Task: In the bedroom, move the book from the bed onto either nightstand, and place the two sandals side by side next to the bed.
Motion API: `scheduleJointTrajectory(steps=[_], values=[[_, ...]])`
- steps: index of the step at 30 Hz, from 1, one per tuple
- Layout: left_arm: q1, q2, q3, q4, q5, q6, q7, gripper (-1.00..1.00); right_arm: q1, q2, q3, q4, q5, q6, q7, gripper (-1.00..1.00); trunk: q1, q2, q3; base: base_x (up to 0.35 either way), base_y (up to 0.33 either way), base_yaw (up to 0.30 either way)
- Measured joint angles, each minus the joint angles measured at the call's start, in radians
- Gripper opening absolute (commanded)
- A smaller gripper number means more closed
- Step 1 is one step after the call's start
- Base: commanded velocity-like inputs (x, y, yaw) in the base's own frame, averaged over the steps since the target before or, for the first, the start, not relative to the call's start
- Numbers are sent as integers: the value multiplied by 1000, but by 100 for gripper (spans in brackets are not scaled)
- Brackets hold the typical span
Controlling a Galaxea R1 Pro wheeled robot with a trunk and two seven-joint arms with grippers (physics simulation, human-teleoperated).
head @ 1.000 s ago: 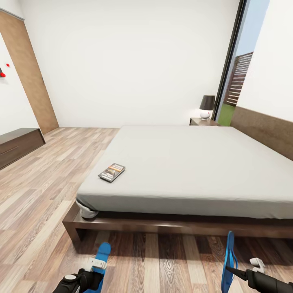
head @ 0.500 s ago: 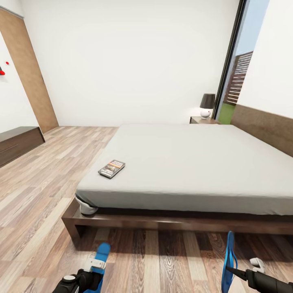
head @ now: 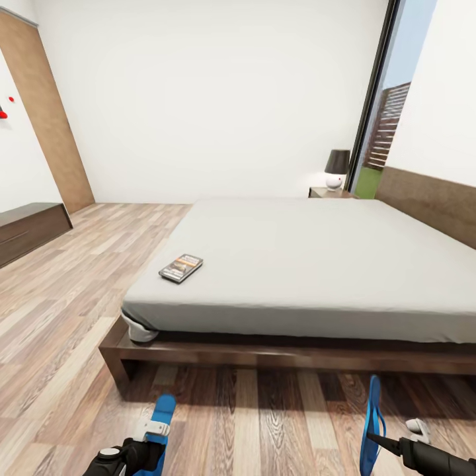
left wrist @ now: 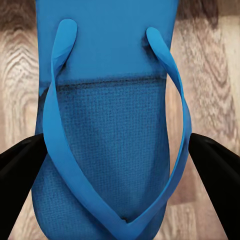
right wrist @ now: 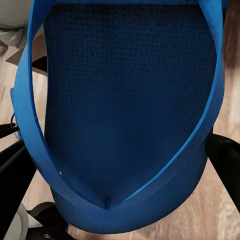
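Left gripper (head: pixel 151 441): jaws pinching a bright blue flip-flop sandal (head: pixel 160 423), low over the wood-plank floor (head: pixel 264 423).
Right gripper (head: pixel 378 441): jaws pinching the second blue sandal (head: pixel 372 423), held on edge.
Book: small dark-grey paperback with orange band (head: pixel 180 267), flat near the foot corner of the grey-mattress, dark-framed bed (head: pixel 297 264).
Far: dark-brown nightstand (head: pixel 328 192) beside the headboard.

Both grippers carry a sandal: the left gripper (head: pixel 153 441) clamps one sandal (head: pixel 160 423), the right gripper (head: pixel 375 437) the other sandal (head: pixel 373 423). Ahead of them bare floor (head: pixel 264 423) runs along the side of the bed (head: pixel 297 264). The dark bed frame (head: pixel 264 357) blocks the way forward. The book (head: pixel 180 268) lies near the mattress's front left corner, with bare mattress all round it.
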Motion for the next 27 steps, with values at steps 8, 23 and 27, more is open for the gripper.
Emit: scheduleJointTrajectory(steps=[8, 23, 27], values=[[0, 0, 0, 0, 0, 0, 0, -100, 0, 0, 0, 0, 0, 0, 0, -100, 31, -56, -25, 0, 0, 0], [-5, -1, 7, -9, -1, -2, 36, -100, 0, 0, -2, 0, 0, 1, 1, -100, 53, -93, -64, 0, 0, 0], [-14, -4, 7, -19, 1, 0, 143, -100, 0, 0, -2, 0, 0, 2, 1, -100, 53, -93, -64, 0, 0, 0]])
